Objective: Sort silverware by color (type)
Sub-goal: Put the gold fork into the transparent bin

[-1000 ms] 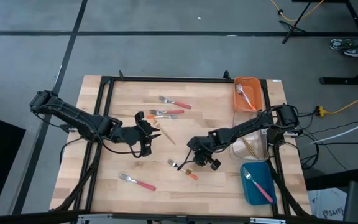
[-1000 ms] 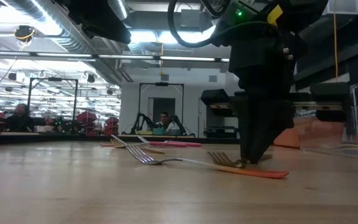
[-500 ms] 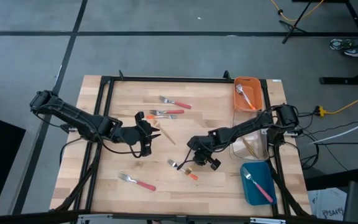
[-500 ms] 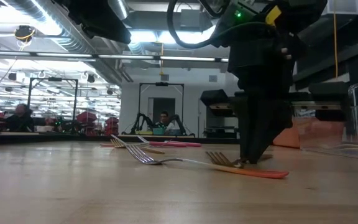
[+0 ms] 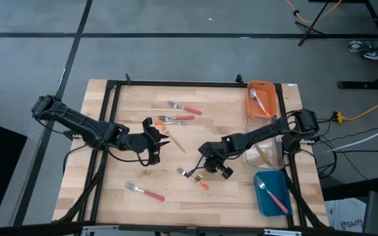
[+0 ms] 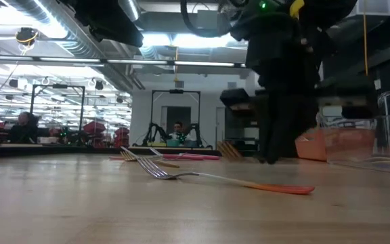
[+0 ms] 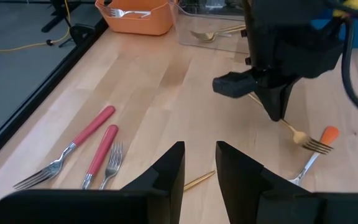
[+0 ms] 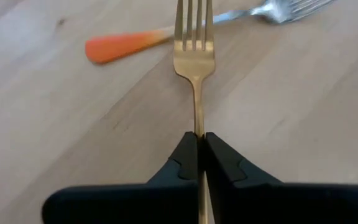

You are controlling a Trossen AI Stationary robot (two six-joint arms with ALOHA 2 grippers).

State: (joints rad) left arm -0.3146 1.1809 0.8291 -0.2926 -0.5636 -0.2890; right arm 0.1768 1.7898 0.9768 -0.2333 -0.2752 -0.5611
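The right claw [image 8: 199, 163] is pressed together on the thin stem of a gold fork [image 8: 194, 46], pinching it near the middle so the tines stick out in front. It hangs toward the right half of the worktop [image 5: 130, 115], closer to the front edge than the back. The grip looks chosen so the fork can be carried to the clear bin [image 5: 266, 152] at the right edge, where other gold pieces already lie. That bin sits between the orange bin [image 5: 262, 98] at the back right corner, which holds silver pieces, and the blue bin [image 5: 272, 192] at the front right corner, which holds a pink-handled fork [image 5: 273, 196].

The left claw [image 7: 199, 163] waits near the middle of the worktop, fingers spread and holding nothing.

The right wrist view shows the pinch itself and an orange-handled fork [image 8: 129, 43] lying on the wood beyond the gold tines. The low view shows that fork flat on the worktop and the right claw raised clear of it, a height the top view cannot give. The left wrist view shows two pink-handled forks [image 7: 92, 140] side by side and a loose gold piece [image 7: 197, 181] just beside its fingers. The top view shows the bins in order and one more pink-handled fork [image 5: 144, 191] near the front edge.
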